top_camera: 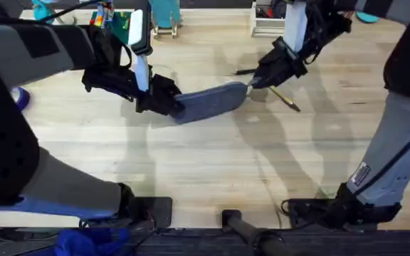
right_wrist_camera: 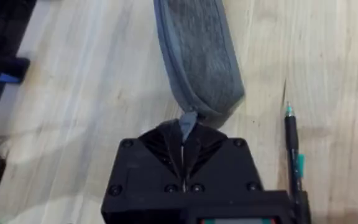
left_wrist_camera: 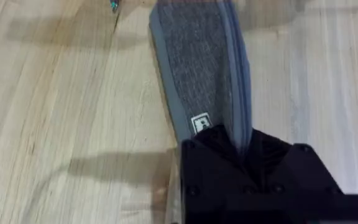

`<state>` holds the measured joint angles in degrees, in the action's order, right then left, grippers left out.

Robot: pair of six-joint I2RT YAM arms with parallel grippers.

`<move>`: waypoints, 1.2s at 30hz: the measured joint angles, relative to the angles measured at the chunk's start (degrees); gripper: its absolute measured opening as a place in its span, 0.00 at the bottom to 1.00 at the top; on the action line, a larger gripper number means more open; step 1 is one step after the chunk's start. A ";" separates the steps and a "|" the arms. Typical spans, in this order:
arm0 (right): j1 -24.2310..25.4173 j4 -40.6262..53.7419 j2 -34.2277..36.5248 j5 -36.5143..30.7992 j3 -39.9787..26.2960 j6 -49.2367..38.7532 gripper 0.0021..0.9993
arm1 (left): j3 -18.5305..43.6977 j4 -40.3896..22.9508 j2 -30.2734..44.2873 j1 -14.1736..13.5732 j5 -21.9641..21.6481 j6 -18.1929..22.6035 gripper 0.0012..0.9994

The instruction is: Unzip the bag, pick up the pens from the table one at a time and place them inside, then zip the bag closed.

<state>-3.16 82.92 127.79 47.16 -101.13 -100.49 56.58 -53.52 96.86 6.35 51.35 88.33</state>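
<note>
The blue-grey bag (top_camera: 211, 102) is held up above the table (top_camera: 191, 156) between my two grippers. My left gripper (top_camera: 164, 104) is shut on the bag's left end (left_wrist_camera: 194, 74), and its black body hides that end. At the right end, my right gripper (top_camera: 252, 83) is pinched shut on the small zipper pull (right_wrist_camera: 187, 121). The zipper (left_wrist_camera: 238, 68) looks closed along the length that shows. A yellow pen (top_camera: 285, 99) lies just right of the right gripper. A black pen (top_camera: 243, 71) with teal accents (right_wrist_camera: 293, 146) lies just beyond the bag's right end.
Along the table's far edge stand a white rack (top_camera: 265, 21), a teal object (top_camera: 165, 13) and some coloured items (top_camera: 116, 20). A blue object (top_camera: 20, 98) sits at the far left. Bare planks stretch between the bag and the arms' bases.
</note>
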 joint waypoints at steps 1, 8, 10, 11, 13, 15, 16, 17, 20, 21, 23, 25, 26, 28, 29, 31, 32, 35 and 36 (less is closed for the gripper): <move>-0.14 1.02 0.02 -0.11 -1.14 0.13 0.03 | 0.00 0.07 0.00 0.00 0.04 -0.02 0.04; -0.55 4.11 0.72 -0.92 -6.14 2.70 0.03 | 0.01 0.60 0.00 -0.04 0.14 -0.02 0.04; -0.55 4.36 0.76 -0.94 -6.40 3.04 0.03 | 0.00 0.63 0.00 -0.04 0.18 -0.02 0.04; -0.58 4.45 0.75 -0.94 -6.48 3.18 0.03 | 0.01 0.63 0.00 -0.04 0.18 -0.02 0.04; -0.66 4.54 0.74 -0.96 -6.51 3.24 0.03 | 0.00 0.63 0.00 -0.04 0.20 -0.02 0.04; -0.93 4.58 0.76 -0.96 -6.54 3.42 0.03 | 0.00 0.63 0.00 -0.06 0.20 -0.02 0.04; -1.14 4.63 0.76 -0.98 -6.62 3.45 0.03 | 0.00 0.63 0.00 -0.07 0.22 -0.02 0.04; -1.49 4.63 0.76 -0.98 -6.73 3.44 0.03 | 0.00 0.63 0.00 -0.07 0.22 -0.02 0.04; -2.63 4.62 0.75 -0.94 -6.91 3.46 0.03 | 0.02 0.63 0.00 -0.11 0.22 -0.01 0.04; -3.09 4.57 0.76 -0.95 -6.95 3.48 0.03 | 0.01 0.63 0.00 -0.11 0.22 -0.02 0.04; -4.08 4.49 0.75 -0.94 -7.06 3.50 0.03 | 0.00 0.63 0.00 -0.11 0.22 0.00 0.04; -5.10 4.28 0.76 -0.92 -7.18 3.61 0.03 | 0.00 0.63 0.00 -0.11 0.22 -0.02 0.04; -5.51 4.25 0.76 -0.92 -7.25 3.63 0.03 | 0.00 0.63 0.00 -0.11 0.24 0.00 0.04; -6.30 4.23 0.76 -0.92 -7.56 3.65 0.03 | 0.00 0.63 0.00 -0.11 0.22 -0.02 0.04; -6.61 4.23 0.76 -0.92 -7.88 3.63 0.03 | 0.00 0.63 0.00 -0.11 0.22 0.00 0.04; -7.20 4.30 0.75 -0.94 -8.74 3.65 0.03 | 0.00 0.63 0.00 -0.11 0.22 -0.02 0.04; -7.48 4.41 0.76 -0.94 -9.17 3.65 0.03 | 0.00 0.63 0.00 -0.11 0.22 -0.02 0.04; -8.59 4.60 0.74 -1.05 -10.79 3.67 0.03 | 0.00 0.65 0.00 -0.11 0.22 -0.02 0.04; -9.03 4.63 0.75 -1.14 -11.31 3.67 0.03 | 0.00 0.68 0.00 -0.11 0.22 0.00 0.04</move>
<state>-12.19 87.55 128.54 46.02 -112.44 -96.82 56.58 -52.84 96.86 6.24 51.57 88.33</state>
